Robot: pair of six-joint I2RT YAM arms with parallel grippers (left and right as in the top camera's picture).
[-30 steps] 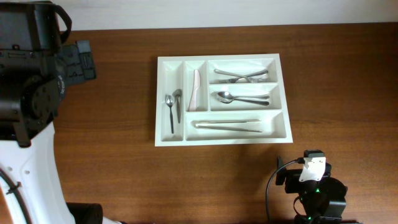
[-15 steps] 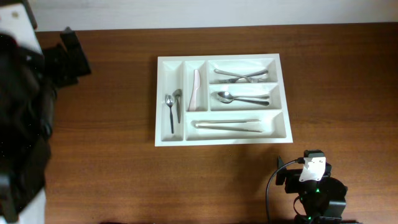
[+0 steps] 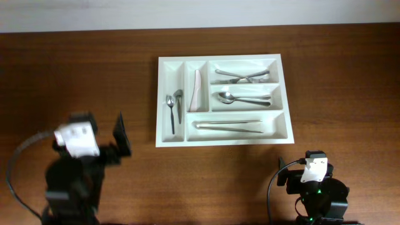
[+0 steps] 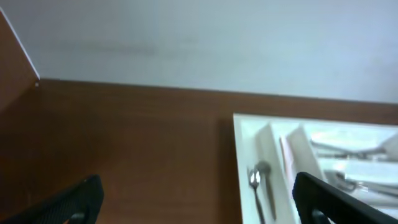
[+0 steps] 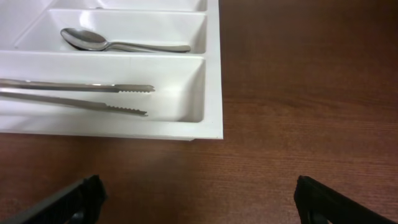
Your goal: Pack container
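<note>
The container (image 3: 225, 140), a white rectangular tray with five compartments, lies flat at the middle of the wooden table (image 3: 350, 75). It holds two small spoons (image 3: 174, 106), forks (image 3: 244, 77), a large spoon (image 3: 240, 99) and tongs (image 3: 228, 125). The left gripper (image 4: 199, 193) and right gripper (image 5: 199, 193) both stand wide apart and empty, clear of the tray.

The brown table (image 3: 350, 81), seemingly wooden, carries the white container (image 3: 225, 141) lying flat near its far edge.
</note>
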